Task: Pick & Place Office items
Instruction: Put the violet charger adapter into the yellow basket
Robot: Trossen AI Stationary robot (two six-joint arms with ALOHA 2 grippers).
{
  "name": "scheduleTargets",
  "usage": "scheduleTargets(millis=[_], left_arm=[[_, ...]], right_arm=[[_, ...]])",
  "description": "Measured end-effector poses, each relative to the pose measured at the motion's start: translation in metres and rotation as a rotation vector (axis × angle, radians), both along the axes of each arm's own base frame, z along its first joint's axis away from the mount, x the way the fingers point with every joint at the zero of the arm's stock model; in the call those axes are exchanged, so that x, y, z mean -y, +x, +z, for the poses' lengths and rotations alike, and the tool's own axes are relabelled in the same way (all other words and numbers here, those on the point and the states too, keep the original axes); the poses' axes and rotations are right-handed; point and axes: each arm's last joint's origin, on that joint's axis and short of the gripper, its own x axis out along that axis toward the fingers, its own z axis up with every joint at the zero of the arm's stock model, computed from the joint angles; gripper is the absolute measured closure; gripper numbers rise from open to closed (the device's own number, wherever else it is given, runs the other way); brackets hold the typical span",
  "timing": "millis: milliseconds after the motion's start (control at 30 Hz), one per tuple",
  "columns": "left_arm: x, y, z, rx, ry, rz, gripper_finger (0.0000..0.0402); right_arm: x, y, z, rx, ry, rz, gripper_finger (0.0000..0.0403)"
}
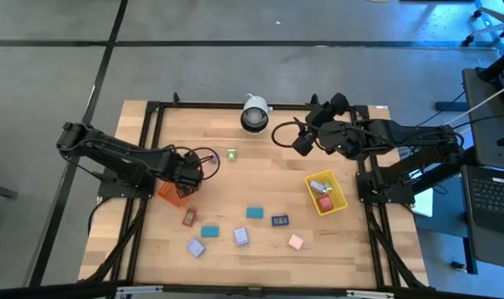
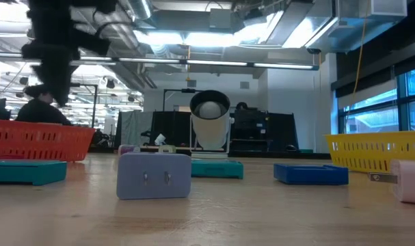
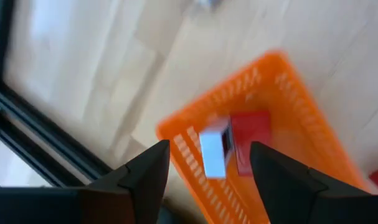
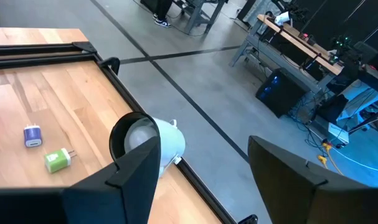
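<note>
Orange tray point(image 3: 301, 93) is holding two items under your half-open left gripper point(image 3: 208, 163); yellow tray point(image 1: 339, 202) has some; seven office items are waiting on the table point(image 1: 235, 183).

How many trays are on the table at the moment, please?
2: the orange tray sits at the table's left under the left gripper, holding some items; the yellow tray sits at the right, also holding items. None seems hidden.

I see a pale wood bench point(image 1: 260, 178), an orange tray point(image 3: 301, 93) holding a red block point(image 3: 251, 140), a yellow tray point(image 1: 339, 201), and teal point(image 1: 255, 213), pink point(image 1: 296, 242), lavender point(image 1: 241, 237) and green point(image 1: 232, 154) items.
</note>
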Motion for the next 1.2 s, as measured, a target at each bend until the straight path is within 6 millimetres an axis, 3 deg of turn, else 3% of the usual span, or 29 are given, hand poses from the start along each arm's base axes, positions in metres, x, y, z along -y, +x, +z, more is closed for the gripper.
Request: scheduleTargets(millis=[200,400,500,833,1200], left_arm=[[-0.007,0.012,0.022,0.023,0.136,-0.170,0.0182],[-0.024,0.013,0.026,-0.100,0.381,-0.305,0.0182],[-0.033,0.013,0.027,-0.145,0.423,-0.313,0.0178],[-0.062,0.040,0.023,0.007,0.242,-0.420,0.0139],[-0.095,0.058,-0.019,-0.173,0.059,-0.484,0.0138]], right_arm=[[0.000,0.000,0.000,0.000,-0.003,-0.004,0.0162],[0.000,0.000,0.000,-0.006,-0.006,-0.006,0.0162],[0.000,-0.002,-0.002,-0.021,-0.004,-0.010,0.0162],[0.001,-0.005,-0.006,-0.051,0.013,-0.027,0.0162],[0.001,-0.014,-0.016,-0.137,0.079,-0.038,0.0162]])
